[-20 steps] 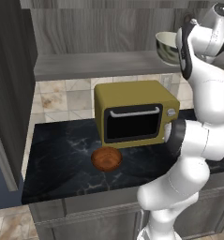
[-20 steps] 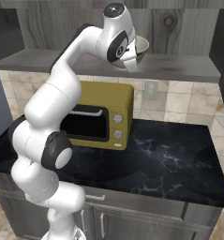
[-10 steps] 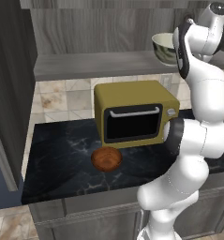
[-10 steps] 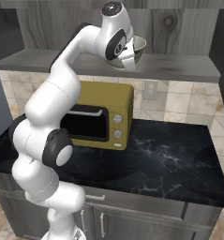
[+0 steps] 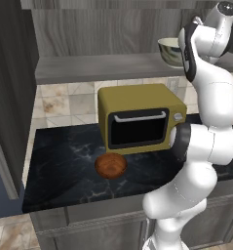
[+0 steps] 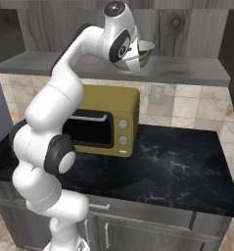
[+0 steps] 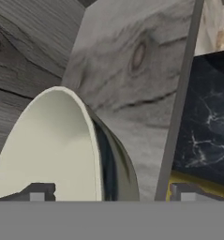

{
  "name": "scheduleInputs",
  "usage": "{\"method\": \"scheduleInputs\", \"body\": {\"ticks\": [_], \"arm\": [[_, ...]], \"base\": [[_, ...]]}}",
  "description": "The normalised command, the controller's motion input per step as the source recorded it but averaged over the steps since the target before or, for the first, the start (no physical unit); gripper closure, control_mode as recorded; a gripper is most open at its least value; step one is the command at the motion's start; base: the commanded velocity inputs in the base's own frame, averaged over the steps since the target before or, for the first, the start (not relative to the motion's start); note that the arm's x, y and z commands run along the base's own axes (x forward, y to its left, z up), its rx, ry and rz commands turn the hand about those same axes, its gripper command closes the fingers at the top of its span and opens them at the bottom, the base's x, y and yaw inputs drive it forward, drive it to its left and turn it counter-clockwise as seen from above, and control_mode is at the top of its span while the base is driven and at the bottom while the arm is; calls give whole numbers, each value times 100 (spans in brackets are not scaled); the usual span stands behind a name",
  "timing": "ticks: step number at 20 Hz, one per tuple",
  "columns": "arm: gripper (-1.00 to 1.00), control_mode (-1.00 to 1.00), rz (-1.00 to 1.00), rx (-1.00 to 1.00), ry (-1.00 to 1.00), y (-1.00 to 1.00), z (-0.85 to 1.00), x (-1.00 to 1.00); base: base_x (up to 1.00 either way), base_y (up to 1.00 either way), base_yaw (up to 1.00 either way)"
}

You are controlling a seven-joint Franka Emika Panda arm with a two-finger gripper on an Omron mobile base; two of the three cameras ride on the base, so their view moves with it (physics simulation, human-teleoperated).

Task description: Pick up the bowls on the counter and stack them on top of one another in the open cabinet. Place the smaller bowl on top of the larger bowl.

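The pincer (image 7: pixel 106 192) is open around the larger bowl's rim, one fingertip inside the wall and one outside, the bowl already standing on the open cabinet's shelf (image 6: pixel 187 74) as the base. Far below, the smaller bowl (image 5: pixel 111 165) waits on the bench (image 5: pixel 64 161), just before the microwave (image 5: pixel 140 117).

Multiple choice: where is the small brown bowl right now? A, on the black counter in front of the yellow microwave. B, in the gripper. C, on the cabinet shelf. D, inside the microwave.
A: the smaller bowl sits on the counter just in front of the microwave, while the gripper is up at the shelf with the larger bowl.
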Motion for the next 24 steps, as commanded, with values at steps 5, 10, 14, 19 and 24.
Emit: {"method": "scheduleInputs", "body": {"ticks": [5, 10, 14, 19, 24], "arm": [[-100, -100, 0, 0, -5, 1, 12, 4], [-100, -100, 0, 0, -6, 0, 18, -7], [-100, -100, 0, 1, -12, 0, 3, -29], [-100, -100, 0, 2, -14, 0, 1, -36], [-100, -100, 0, 2, -13, 0, 11, -37]], "base": [[0, 0, 0], [0, 0, 0], [0, 0, 0], [0, 0, 0], [0, 0, 0]]}}
